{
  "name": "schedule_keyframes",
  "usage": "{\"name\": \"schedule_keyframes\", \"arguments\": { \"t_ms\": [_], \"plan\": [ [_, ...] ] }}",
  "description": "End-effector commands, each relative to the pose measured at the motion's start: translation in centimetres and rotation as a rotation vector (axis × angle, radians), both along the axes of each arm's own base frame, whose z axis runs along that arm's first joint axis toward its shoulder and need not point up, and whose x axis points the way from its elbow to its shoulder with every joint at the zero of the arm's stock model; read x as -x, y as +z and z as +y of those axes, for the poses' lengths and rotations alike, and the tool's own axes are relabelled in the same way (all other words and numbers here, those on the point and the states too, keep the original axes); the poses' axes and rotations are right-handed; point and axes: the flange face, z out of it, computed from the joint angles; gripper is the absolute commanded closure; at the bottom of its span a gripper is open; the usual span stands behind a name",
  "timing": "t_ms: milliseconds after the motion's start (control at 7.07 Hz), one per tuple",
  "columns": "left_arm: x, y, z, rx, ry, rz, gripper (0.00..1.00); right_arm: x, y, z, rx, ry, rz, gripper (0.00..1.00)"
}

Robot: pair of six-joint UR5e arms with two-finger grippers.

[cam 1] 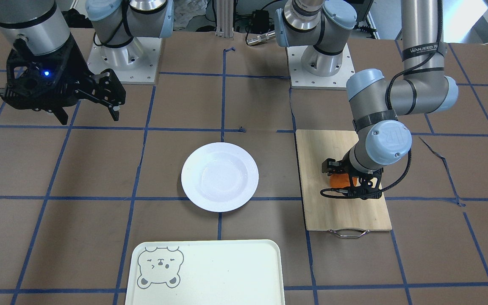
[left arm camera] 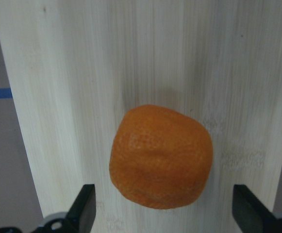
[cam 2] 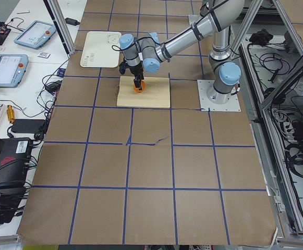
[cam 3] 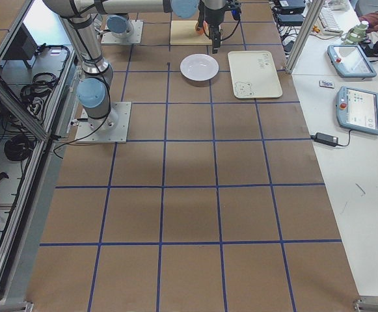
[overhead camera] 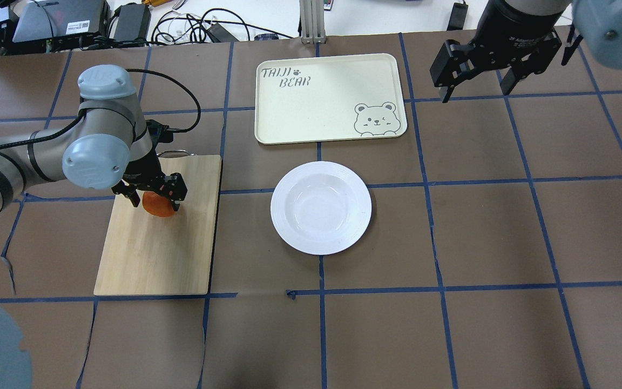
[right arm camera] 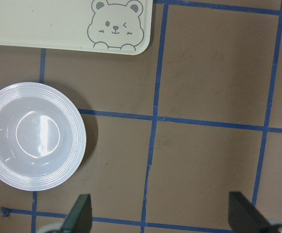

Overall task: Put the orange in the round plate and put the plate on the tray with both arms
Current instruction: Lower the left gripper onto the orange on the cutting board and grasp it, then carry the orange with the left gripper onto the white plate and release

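The orange (left arm camera: 161,156) lies on a bamboo cutting board (overhead camera: 154,254) at the table's left side. My left gripper (overhead camera: 151,195) is lowered over it and open. Its fingers (left arm camera: 85,211) stand wide on either side of the fruit without touching it. The white round plate (overhead camera: 320,208) sits empty at the table's middle. Just beyond it lies the cream tray (overhead camera: 322,102) with the bear drawing, with nothing on it. My right gripper (overhead camera: 474,89) hangs high over the far right of the table, open and holding nothing. Its wrist view shows the plate (right arm camera: 34,136) and a tray corner (right arm camera: 58,24) below.
The cutting board has a metal handle (cam 1: 347,233) at its far end. Brown paper with blue tape lines (overhead camera: 430,237) covers the table. The arm bases (cam 1: 123,59) stand at the robot's edge. Cables and devices (overhead camera: 127,21) lie past the far edge.
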Motion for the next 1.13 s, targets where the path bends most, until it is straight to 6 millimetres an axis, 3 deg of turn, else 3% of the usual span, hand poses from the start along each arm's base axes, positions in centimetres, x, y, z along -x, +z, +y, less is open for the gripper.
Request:
{"name": "schedule_keyframes", "arguments": {
  "t_ms": [0,283,425,708,849,991],
  "plan": [
    [0.6,0.1,-0.1,0.009,0.007,-0.003,0.89,0.0,-0.5,0.6,-0.009,0.002,0.0,0.0],
    [2.0,2.7,-1.1,0.062,0.031,0.019,0.95,0.0,-0.8,0.7,-0.012,0.001,0.0,0.0],
    [5.1,4.4,-1.2,0.098,0.079,0.072,0.95,0.0,-0.8,0.7,-0.011,-0.001,0.0,0.0],
    [15.0,5.3,1.0,0.132,0.099,0.101,0.94,0.0,-0.8,0.7,-0.009,-0.001,0.0,0.0],
    [20.2,4.9,2.7,0.134,0.149,0.105,0.94,0.0,-0.8,0.7,-0.011,0.002,0.0,0.0],
    [24.1,3.8,4.2,0.143,0.233,0.08,0.94,0.0,-0.8,0.7,-0.014,0.002,0.0,0.0]
  ]
}}
